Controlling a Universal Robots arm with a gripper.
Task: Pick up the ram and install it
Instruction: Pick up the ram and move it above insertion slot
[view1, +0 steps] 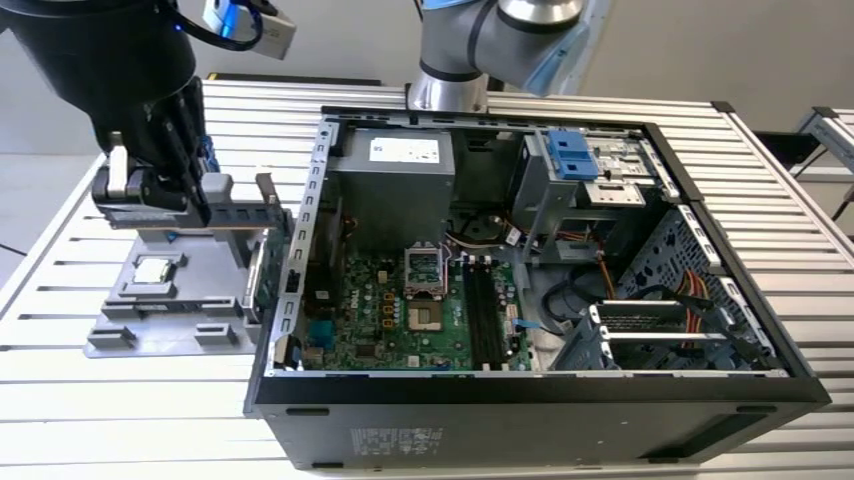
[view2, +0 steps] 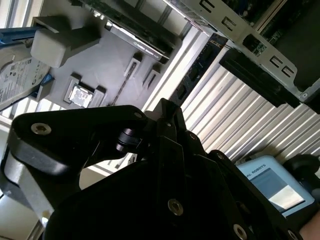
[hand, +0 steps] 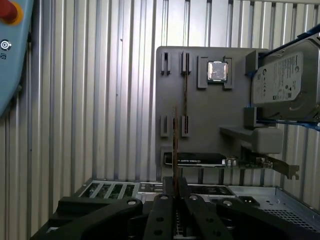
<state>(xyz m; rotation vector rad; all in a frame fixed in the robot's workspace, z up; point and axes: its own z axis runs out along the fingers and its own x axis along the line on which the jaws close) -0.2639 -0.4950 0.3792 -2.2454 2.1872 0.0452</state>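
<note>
In the first wrist view the ram (hand: 175, 140) shows edge-on as a thin brown-green strip rising from between my black fingers (hand: 161, 210). My gripper (hand: 175, 189) is shut on it, above the grey holder tray (hand: 200, 125). A second thin stick (hand: 185, 90) stands in the tray's slotted posts just beside it. In the exterior view my gripper (view1: 158, 195) hangs over the tray (view1: 160, 320) at the exterior view's left, beside the open computer case (view1: 534, 390). The black memory slots (view1: 483, 315) lie on the green motherboard (view1: 367, 320) inside the case.
The tray also carries a processor chip (hand: 218, 70), a silver hard drive (hand: 285, 80) in a blue-clipped frame and a green expansion card (hand: 200, 160) with a metal bracket. The case wall (view1: 300, 230) stands between tray and motherboard. A second arm's base (view1: 447, 85) sits behind the case.
</note>
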